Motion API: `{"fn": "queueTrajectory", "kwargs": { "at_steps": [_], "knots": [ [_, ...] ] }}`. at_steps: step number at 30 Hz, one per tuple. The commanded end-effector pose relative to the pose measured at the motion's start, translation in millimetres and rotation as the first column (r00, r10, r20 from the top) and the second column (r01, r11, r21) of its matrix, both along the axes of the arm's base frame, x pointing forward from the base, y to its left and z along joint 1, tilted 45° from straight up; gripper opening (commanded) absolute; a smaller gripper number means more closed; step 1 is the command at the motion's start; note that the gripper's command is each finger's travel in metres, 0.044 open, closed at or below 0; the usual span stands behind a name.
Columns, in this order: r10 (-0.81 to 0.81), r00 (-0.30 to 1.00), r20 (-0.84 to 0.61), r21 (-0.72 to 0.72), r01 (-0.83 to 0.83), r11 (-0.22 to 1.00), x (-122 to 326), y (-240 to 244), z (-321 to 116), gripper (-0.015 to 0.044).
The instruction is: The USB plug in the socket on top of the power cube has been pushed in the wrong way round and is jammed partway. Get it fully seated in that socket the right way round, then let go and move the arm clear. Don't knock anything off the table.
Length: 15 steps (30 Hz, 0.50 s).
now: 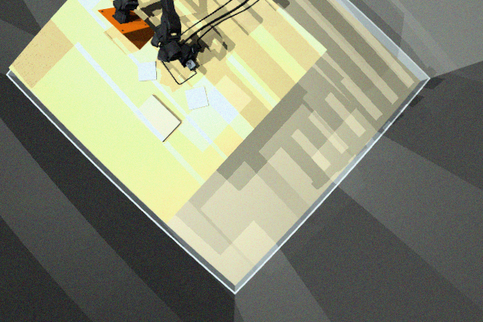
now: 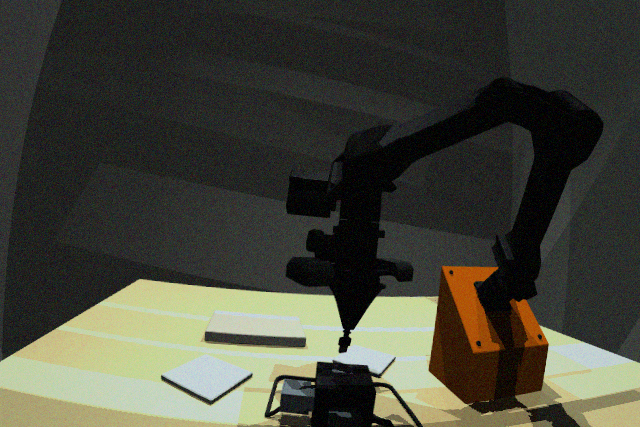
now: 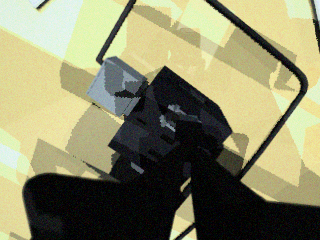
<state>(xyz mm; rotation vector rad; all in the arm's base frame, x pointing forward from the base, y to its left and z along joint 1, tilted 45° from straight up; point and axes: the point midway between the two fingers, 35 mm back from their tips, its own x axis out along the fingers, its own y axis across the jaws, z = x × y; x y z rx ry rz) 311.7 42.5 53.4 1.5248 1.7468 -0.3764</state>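
The black power cube (image 2: 343, 392) (image 3: 162, 92) stands on the table with cables and a grey block around it. The metallic socket (image 3: 169, 121) shows on its top in the wrist view. My gripper (image 2: 347, 329) (image 3: 187, 154) is shut on the small dark USB plug (image 2: 344, 343) (image 3: 189, 131) and points straight down. In the exterior view the plug hangs a little above the cube's top, with a narrow gap between them. It is too dark to tell which way round the plug faces. In the top view the arm hides the plug and fingertips.
A grey block (image 1: 190, 63) (image 2: 296, 395) (image 3: 114, 89) sits at the cube's side. Black cables (image 1: 227, 10) loop around the cube. Two flat white tiles (image 1: 147, 71) (image 1: 197, 97) and a cream slab (image 1: 160, 118) (image 2: 255, 330) lie nearby. The arm's orange base (image 1: 141, 37) (image 2: 457, 360) stands beyond.
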Motion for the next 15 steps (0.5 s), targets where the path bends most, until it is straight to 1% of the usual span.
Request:
{"fn": "queueTrajectory", "kwargs": {
  "at_steps": [1, 8, 15],
  "knots": [
    [-0.073, 0.995, -0.072, -0.001, 0.073, 0.997, 0.1, 0.0, -0.3, 0.0000],
    [-0.199, 0.959, -0.199, -0.016, 0.200, 0.980, 0.1, 0.1, -0.3, 0.0000],
    [-0.319, 0.892, -0.320, -0.047, 0.321, 0.946, 0.1, 0.1, -0.3, 0.0000]
  ]
}}
